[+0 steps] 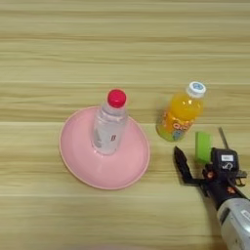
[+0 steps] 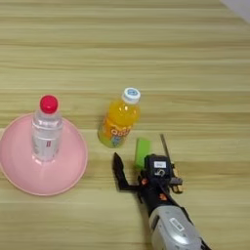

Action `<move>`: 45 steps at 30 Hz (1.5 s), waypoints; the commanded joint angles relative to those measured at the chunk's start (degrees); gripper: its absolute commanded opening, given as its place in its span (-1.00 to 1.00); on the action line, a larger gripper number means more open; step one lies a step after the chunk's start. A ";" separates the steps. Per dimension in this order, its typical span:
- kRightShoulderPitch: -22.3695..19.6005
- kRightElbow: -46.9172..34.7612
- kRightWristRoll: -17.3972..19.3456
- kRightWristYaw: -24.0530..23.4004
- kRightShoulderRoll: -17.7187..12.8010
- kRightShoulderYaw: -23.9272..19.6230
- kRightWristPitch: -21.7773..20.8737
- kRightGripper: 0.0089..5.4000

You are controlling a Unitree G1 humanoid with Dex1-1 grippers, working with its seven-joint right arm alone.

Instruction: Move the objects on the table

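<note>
Green block (image 2: 143,152) lies flat on the table (image 2: 195,73), between the spread black fingers of the right gripper (image 2: 139,163), which comes in from five o'clock and grips nothing; an orange juice bottle (image 2: 118,119) stands just beside the block at eleven o'clock; the water bottle (image 1: 111,124) with the red cap stands upright on a pink plate (image 1: 80,163), well off at nine o'clock.

Soft, even, warm light falls from above on the light-wood striped bench (image 1: 125,53), bright throughout. Shadows are faint and short, hugging the round pink plastic plate (image 1: 78,166) and the orange juice bottle with a white cap (image 2: 118,120). No harsh glare shows anywhere. Everything looks slightly soft, edges mildly blurred.
</note>
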 commanded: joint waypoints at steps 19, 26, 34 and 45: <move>0.28 -0.94 -0.56 -1.13 -1.54 -0.57 1.06 -0.05; 0.30 -0.98 -0.56 -1.14 -1.53 -0.61 1.09 -0.34; 0.27 -1.24 -0.55 -1.25 -1.53 -0.67 1.15 -0.49; 1.87 -4.27 -0.16 -1.20 -1.69 -1.07 1.93 -0.49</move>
